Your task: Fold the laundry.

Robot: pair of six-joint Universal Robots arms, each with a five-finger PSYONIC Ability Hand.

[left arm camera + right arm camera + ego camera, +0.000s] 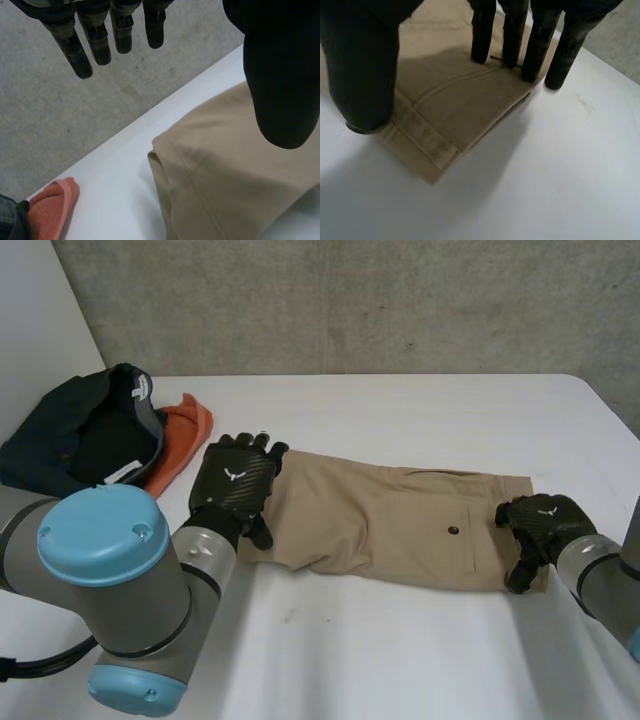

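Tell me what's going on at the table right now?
Tan pants lie folded flat on the white table. The left hand is over the leg end with its fingers straight. The right hand sets straight fingers on the waistband end. A dark garment and an orange cloth sit piled at the table's far left corner.

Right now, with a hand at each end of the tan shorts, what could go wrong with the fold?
1. The right hand has straight fingers on the waistband, not round it; the tan shorts may slip if lifted.
2. The left hand is open over the layered leg end; it might catch only the top layer.
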